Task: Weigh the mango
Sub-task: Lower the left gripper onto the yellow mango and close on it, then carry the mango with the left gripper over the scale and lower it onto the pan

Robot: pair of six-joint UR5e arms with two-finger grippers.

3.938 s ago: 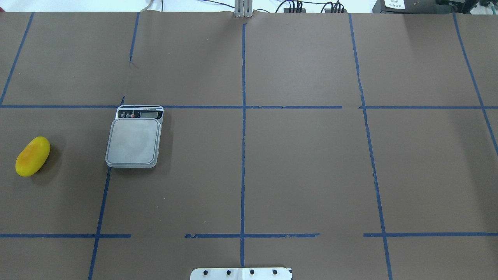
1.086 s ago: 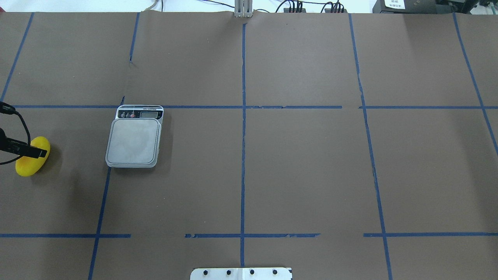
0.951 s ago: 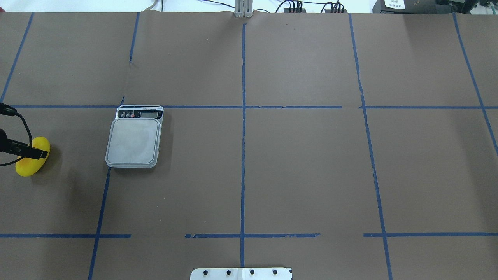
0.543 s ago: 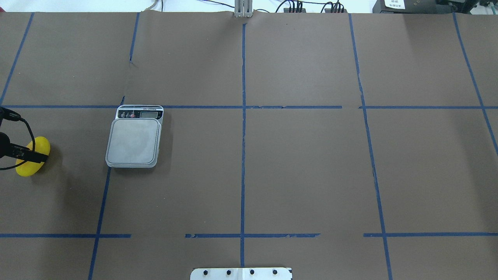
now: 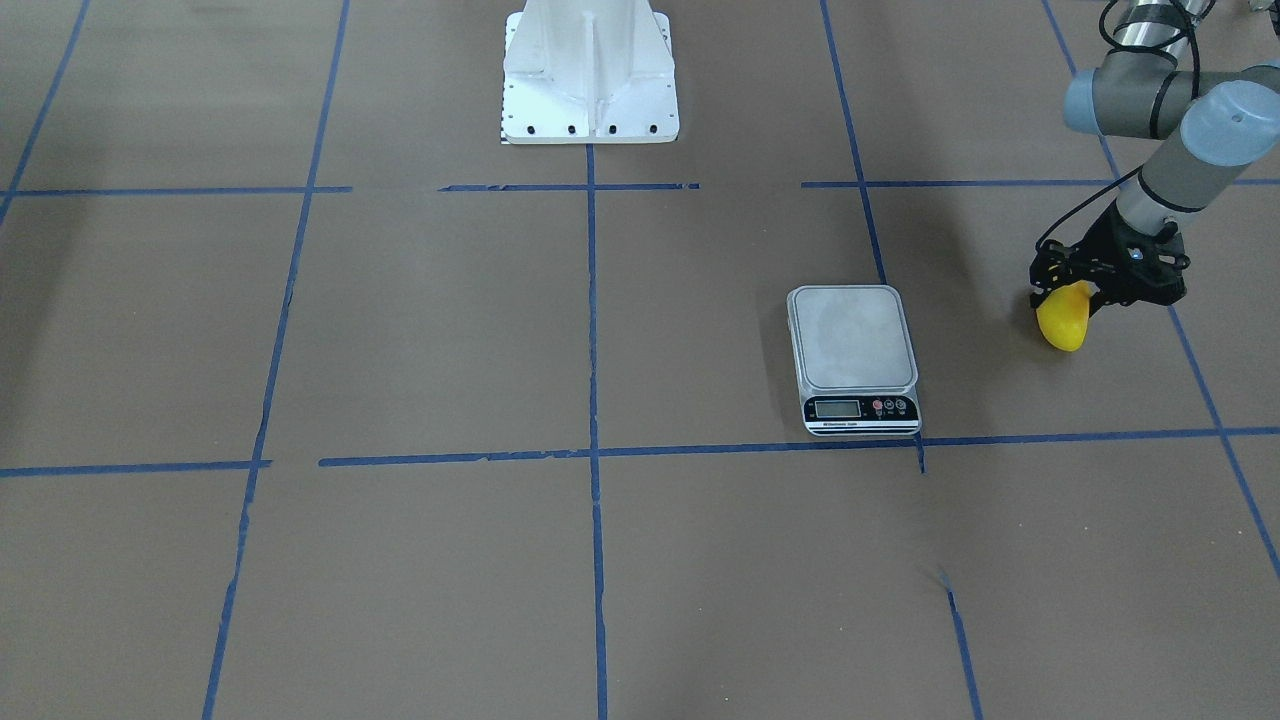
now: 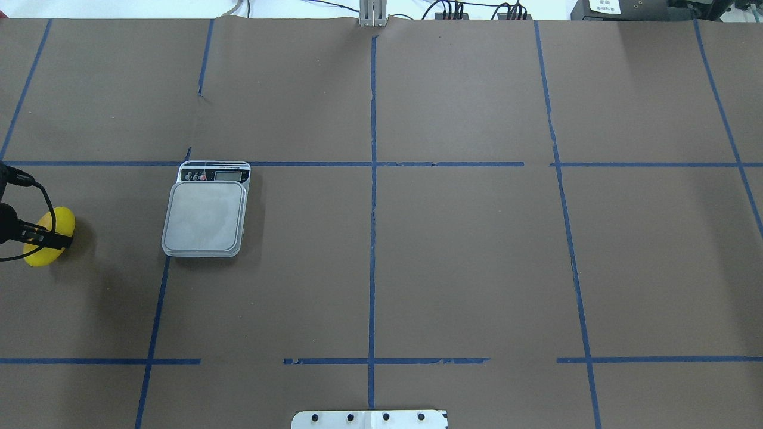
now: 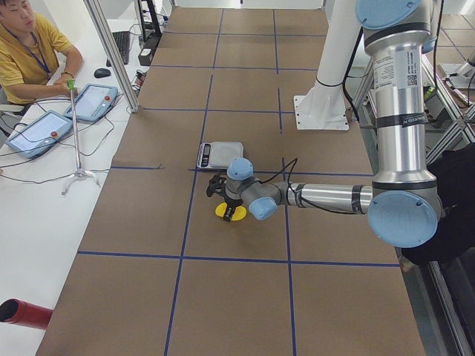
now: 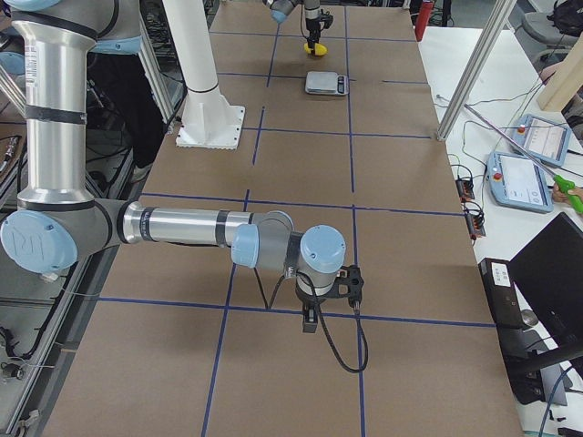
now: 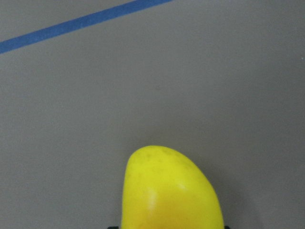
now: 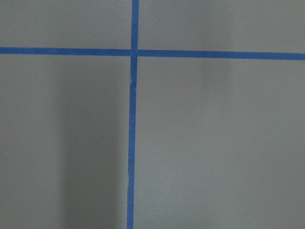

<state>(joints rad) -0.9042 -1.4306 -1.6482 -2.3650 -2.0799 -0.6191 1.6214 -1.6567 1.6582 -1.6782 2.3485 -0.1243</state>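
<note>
On your brown paper-covered table (image 6: 453,268), the flat silver digital scale (image 6: 205,215) lies apart, to the robot's right of the small yellow mango (image 6: 64,221), sideways to its long axis. The left gripper (image 5: 1072,290) clamps the mango at the table's left edge. The right gripper (image 8: 314,309) is far off; I cannot tell its closure.

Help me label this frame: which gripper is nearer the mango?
Left. The left gripper holds the mango; the right gripper hangs far off on the opposite side.
</note>
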